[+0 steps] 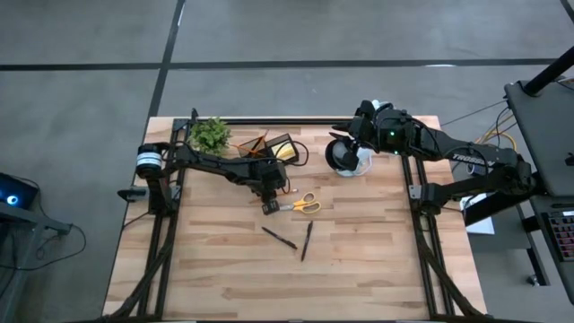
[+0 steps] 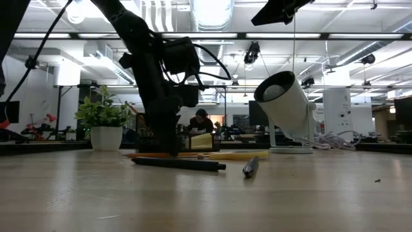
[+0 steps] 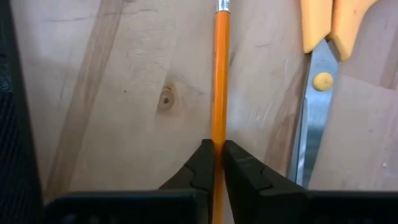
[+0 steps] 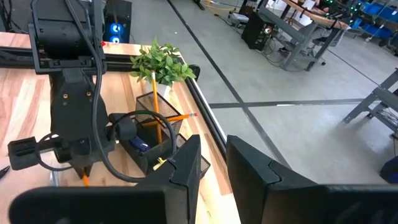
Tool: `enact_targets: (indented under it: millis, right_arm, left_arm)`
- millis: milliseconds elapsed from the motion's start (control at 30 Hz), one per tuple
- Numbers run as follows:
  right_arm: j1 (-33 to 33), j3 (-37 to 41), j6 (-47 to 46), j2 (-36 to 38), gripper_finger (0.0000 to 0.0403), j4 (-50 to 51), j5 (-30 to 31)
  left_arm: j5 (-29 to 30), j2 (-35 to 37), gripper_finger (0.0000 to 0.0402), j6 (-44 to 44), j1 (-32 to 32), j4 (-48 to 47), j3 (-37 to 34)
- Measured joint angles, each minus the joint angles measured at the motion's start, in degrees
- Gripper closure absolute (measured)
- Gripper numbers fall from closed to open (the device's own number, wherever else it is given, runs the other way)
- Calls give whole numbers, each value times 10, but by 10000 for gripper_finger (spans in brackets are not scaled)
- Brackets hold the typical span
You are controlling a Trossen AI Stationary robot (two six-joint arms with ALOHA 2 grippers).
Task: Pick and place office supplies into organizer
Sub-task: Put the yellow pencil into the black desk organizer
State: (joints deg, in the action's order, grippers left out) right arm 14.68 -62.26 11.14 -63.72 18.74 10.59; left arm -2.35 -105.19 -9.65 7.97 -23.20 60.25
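Observation:
An orange pencil (image 3: 219, 74) lies flat on the wooden table, and my left gripper (image 3: 217, 155) is shut on it, pointing steeply down just left of the scissors (image 1: 303, 205). The scissors with yellow-orange handles (image 3: 314, 93) lie flat beside the pencil. Two dark pens (image 1: 280, 238) (image 1: 307, 240) rest on the table nearer the front edge. The black organizer (image 1: 269, 146) stands at the far edge and holds pencils and a yellow block. My right gripper (image 4: 214, 171) hovers high at the far right, open, with nothing between its fingers. My left gripper pinches the pencil's shaft (image 3: 218, 134) between its two fingertips, one on each side. The fingers come from above, slanting steeply down. The pencil lies on the table, and its metal-banded end (image 3: 222, 6) points away from the gripper.
A small green plant (image 1: 211, 135) stands left of the organizer. A white round lamp with a dark inside (image 1: 345, 157) sits tilted on a stand under my right arm. The near half of the table in front of the pens is bare wood.

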Motion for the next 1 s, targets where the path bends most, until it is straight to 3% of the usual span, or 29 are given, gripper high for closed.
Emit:
enact_targets:
  millis: [1000]
  right_arm:
    - [0,0,14,35,337,8,1]
  left_arm:
    - [-15,30,397,11,-1,-6,-2]
